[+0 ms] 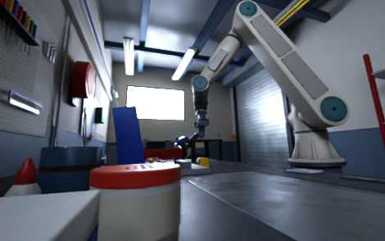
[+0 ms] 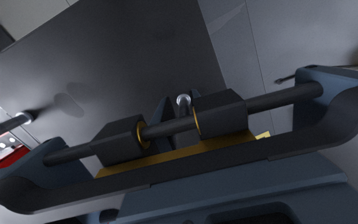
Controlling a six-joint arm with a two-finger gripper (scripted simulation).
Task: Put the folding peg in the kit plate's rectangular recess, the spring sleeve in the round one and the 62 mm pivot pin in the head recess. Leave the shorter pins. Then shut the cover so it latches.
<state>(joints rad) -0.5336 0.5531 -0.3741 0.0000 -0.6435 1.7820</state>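
Note:
A slim metal pin [image 2: 183, 105] with a rounded bright head stands between my fingers in the wrist camera, its shaft mostly hidden behind the gripper's guide rod. The kit plate [image 1: 190, 166] lies far down the bench, with its blue cover [image 1: 127, 135] standing upright at its left. A red tray [image 1: 161, 153] sits just behind the plate and a small yellow block [image 1: 203, 161] at its right. Another pin [image 2: 17, 120] lies at the left edge of the wrist camera. My gripper [image 1: 186, 141] hangs upright over the pin on the bench. It is open around the metal pin.
A red-lidded white jar [image 1: 135, 196] fills the near foreground beside a dark blue tub [image 1: 67, 168]. A red-tipped cone [image 1: 25, 176] stands at far left. The pegboard wall runs along the left, and the arm's base [image 1: 313, 151] stands at right.

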